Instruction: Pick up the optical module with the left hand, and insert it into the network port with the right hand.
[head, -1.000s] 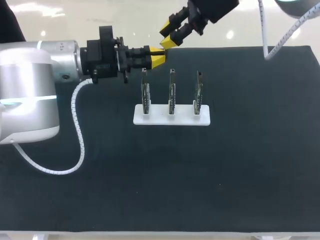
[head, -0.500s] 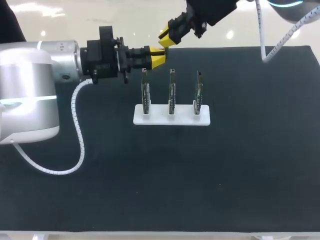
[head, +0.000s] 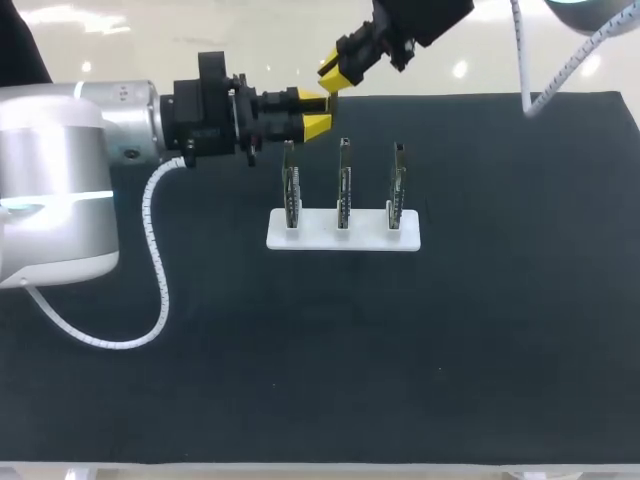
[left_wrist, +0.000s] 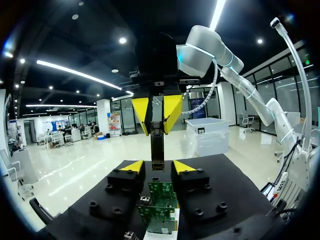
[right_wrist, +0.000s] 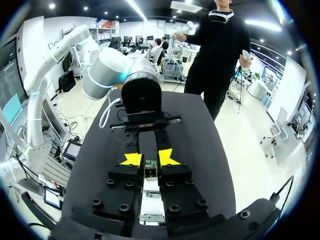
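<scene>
The optical module (left_wrist: 157, 146), a thin dark bar, hangs from my right gripper (left_wrist: 157, 117), which is shut on its upper end. The module's lower end sits between my left gripper's (left_wrist: 158, 167) yellow tips, which stand apart and do not touch it. In the right wrist view the module (right_wrist: 149, 171) is pinched between the right gripper's (right_wrist: 150, 159) tips, with my left arm (right_wrist: 141, 90) straight ahead. In the head view the left gripper (head: 315, 112) is open at the table's far edge, the right gripper (head: 333, 78) just above it. Three upright circuit boards (head: 343, 185) with the ports stand below.
The boards stand in a white holder (head: 343, 240) on the black table mat (head: 400, 350), just in front of the two grippers. A white coiled cable (head: 155, 270) hangs from my left arm onto the mat.
My right gripper closed on the module about half a second ago. My left gripper's fingers have now spread apart and let go of it. Neither arm has shifted much.
</scene>
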